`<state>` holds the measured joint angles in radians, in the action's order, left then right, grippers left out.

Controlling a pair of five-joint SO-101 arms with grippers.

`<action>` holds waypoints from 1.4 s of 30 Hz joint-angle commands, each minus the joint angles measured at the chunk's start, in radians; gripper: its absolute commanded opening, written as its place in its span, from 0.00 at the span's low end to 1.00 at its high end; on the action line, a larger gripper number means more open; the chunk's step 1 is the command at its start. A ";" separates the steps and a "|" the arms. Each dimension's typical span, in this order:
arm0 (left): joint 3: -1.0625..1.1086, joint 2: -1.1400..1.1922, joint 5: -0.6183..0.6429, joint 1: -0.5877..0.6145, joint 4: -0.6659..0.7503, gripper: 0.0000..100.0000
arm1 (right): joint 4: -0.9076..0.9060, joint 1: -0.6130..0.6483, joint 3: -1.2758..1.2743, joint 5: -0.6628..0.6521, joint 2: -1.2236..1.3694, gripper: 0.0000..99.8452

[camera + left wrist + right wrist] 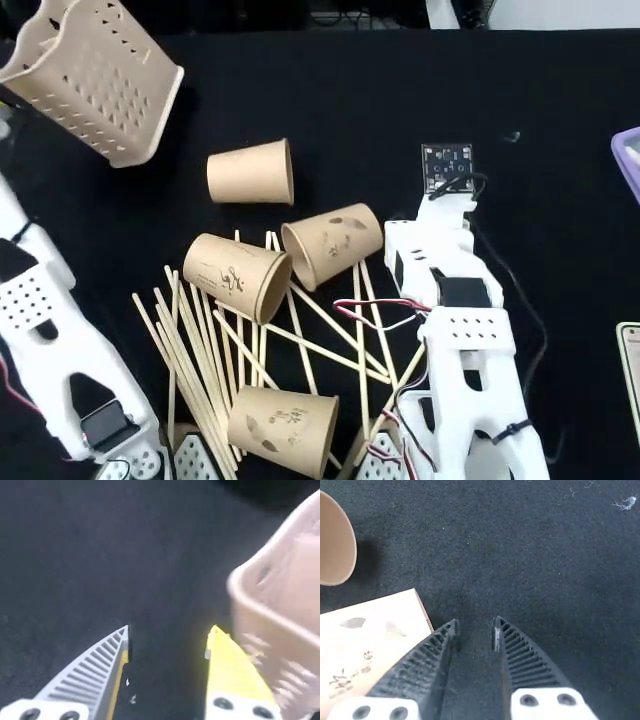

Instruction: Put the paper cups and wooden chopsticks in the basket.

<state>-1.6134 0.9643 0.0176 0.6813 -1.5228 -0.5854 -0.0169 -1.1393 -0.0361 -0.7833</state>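
The tan perforated basket (90, 80) lies tilted at the far left of the black table. Several paper cups lie on their sides: one plain (250, 172), two printed (237, 276) (333, 243) in the middle, and one (283, 430) at the front. Wooden chopsticks (205, 360) are scattered under and around them. My right gripper (475, 627) is open and empty over bare cloth, with a printed cup (365, 635) right beside one finger and another cup (335, 545) farther off. My left gripper (167, 635) is open and empty, with the basket (280, 610) close beside its yellow finger.
The right arm (455, 320) stretches from the front edge to the table's middle, and the left arm (50, 340) runs along the left edge. A purple container (628, 155) and a pale card (630, 370) sit at the right edge. Bare cloth lies between the basket and the cups.
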 commanded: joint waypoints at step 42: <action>0.081 0.272 0.140 -0.193 0.276 0.24 | 0.025 -0.011 -0.013 -0.011 -0.005 0.12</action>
<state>-1.4845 1.2283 0.2631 0.5616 -1.0564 -0.5854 -0.0169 -1.1653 -0.0361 -0.7833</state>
